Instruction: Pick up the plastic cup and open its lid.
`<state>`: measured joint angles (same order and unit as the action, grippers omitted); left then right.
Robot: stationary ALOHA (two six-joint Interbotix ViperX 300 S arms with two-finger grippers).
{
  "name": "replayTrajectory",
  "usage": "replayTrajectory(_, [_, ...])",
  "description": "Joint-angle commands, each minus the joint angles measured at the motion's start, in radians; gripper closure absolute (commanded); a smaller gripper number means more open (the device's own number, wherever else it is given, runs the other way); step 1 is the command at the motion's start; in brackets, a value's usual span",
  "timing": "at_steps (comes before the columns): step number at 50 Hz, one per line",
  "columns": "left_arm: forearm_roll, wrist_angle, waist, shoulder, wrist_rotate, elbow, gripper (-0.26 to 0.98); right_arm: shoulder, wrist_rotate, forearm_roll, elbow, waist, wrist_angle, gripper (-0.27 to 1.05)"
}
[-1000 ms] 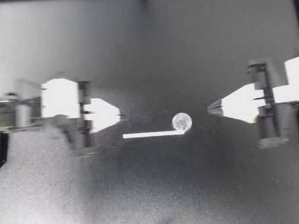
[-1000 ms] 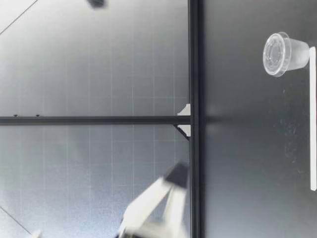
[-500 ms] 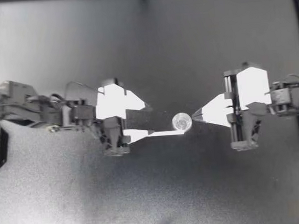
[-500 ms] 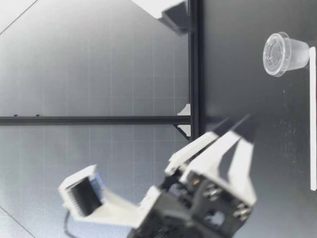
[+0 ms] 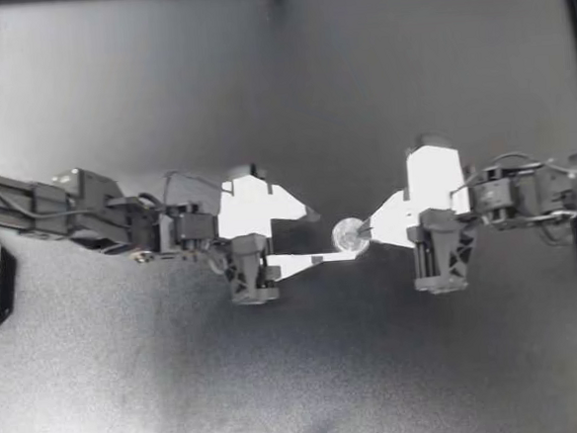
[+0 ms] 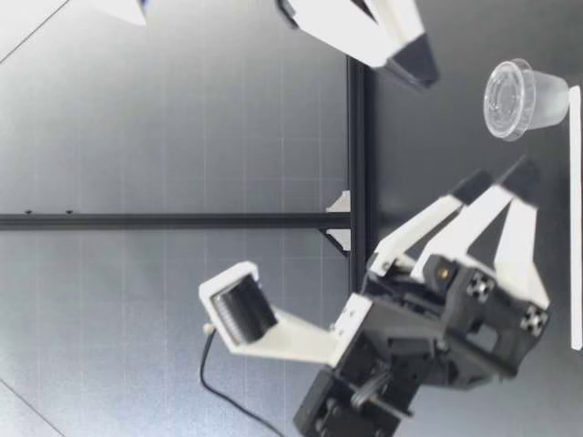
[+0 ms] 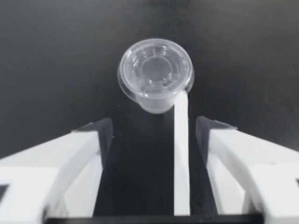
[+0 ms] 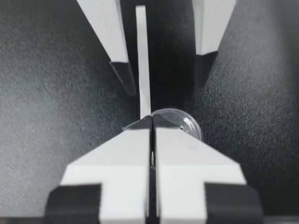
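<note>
Plastic cup (image 5: 350,235), lid (image 7: 155,70) on, sits before my released left claw (image 5: 315,238); right claw (image 5: 371,229) clenched.

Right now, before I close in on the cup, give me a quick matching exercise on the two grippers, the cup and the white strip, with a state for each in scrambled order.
Things:
1. left gripper
2. right gripper
3. cup
4. white strip

States:
A. shut
B. upright, lid on
C. open
D. lying flat on the table

Pairs: 1-C, 2-A, 3-B, 4-D
</note>
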<state>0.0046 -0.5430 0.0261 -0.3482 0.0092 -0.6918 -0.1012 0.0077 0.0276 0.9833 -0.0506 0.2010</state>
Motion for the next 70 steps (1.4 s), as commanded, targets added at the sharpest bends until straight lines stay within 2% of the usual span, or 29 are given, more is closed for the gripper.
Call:
replayTrajectory(1, [0.0,-0.011,0.003,0.003,0.0,0.037,0.11,0.005,-0.002,0.0,-0.018,-0.008,-0.005,0.96])
replayTrajectory(14, [-0.002,-0.011,0.009,-0.052,0.002,0.08,0.11,0.014,-0.003,-0.002,-0.017,-0.018,-0.008,0.96])
replayTrajectory(37, [-0.003,-0.008,0.021,-0.074,-0.005,0.104,0.11,0.087,-0.005,-0.003,-0.032,-0.035,-0.008,0.96])
replayTrajectory(56, [-0.003,0.0,0.02,-0.077,-0.008,0.112,0.11,0.091,0.003,0.0,0.006,-0.044,-0.04,0.96])
replayTrajectory(70, [0.0,0.038,0.002,-0.074,-0.009,0.14,0.11,0.112,0.002,-0.002,-0.017,-0.046,-0.04,0.96])
